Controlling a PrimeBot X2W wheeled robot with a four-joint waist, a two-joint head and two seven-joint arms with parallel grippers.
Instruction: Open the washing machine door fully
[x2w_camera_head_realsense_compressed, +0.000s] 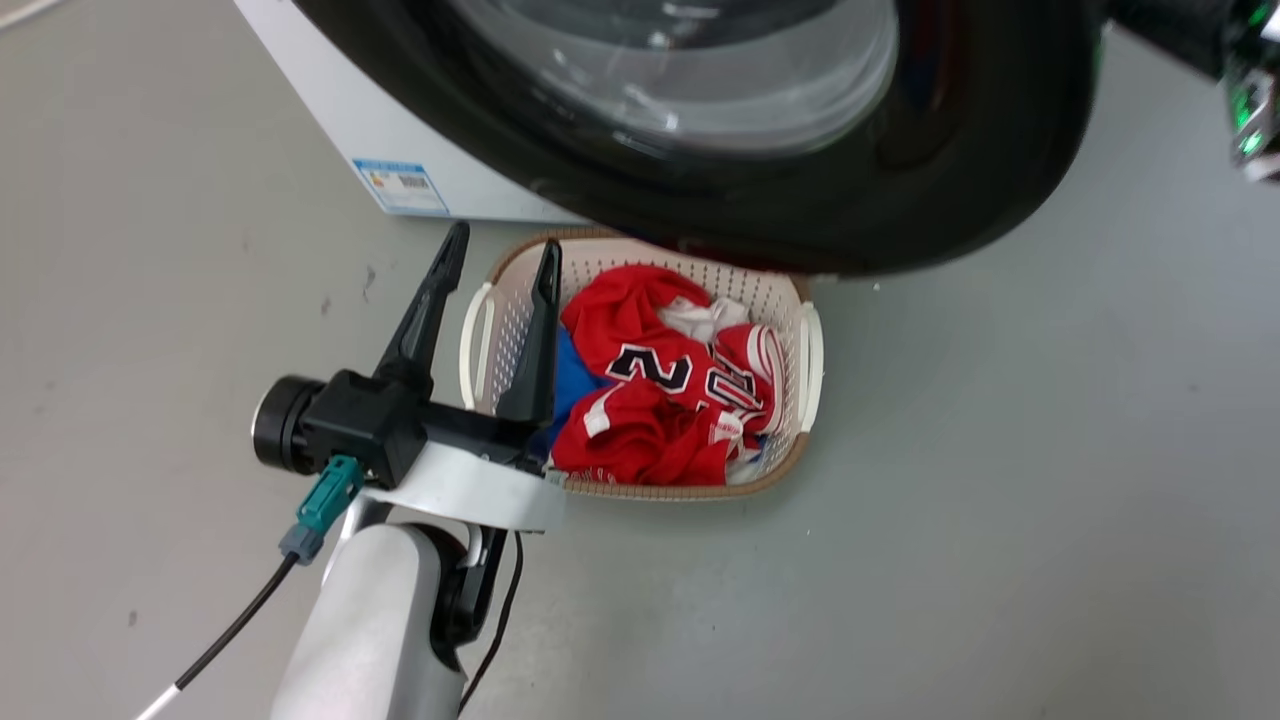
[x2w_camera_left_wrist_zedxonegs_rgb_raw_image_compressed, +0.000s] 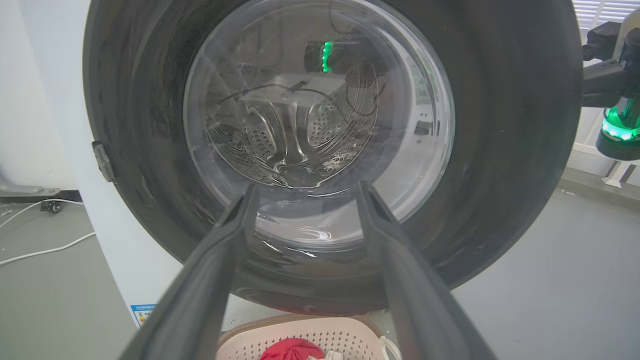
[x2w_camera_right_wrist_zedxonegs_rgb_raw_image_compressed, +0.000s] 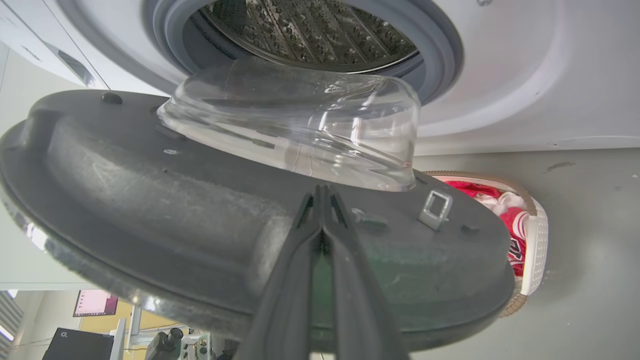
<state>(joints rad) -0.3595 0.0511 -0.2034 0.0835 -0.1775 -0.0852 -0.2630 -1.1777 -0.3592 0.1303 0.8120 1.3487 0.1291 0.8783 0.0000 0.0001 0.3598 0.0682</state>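
Washer door (x2w_camera_head_realsense_compressed: 1000, 150) swung partway out, hanging over the laundry basket (x2w_camera_head_realsense_compressed: 810, 350)
The right tool (x2w_camera_right_wrist_zedxonegs_rgb_raw_image_compressed: 322, 192) is pinched shut, tips against the door's inner side, I'd guess to shove it wider; the left tool (x2w_camera_head_realsense_compressed: 505, 240) hovers spread wide, empty, by the basket.

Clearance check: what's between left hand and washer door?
Nothing; left wrist view shows bare air from left hand to the washing machine door. Laundry basket sits below.

Head view looks steeply down at the floor (x2w_camera_head_realsense_compressed: 1000, 500), the door (x2w_camera_head_realsense_compressed: 1000, 150) looming close along the top. Left wrist view faces the door's outer side from nearby; right wrist view hugs its inner side. All include the basket (x2w_camera_head_realsense_compressed: 770, 295).
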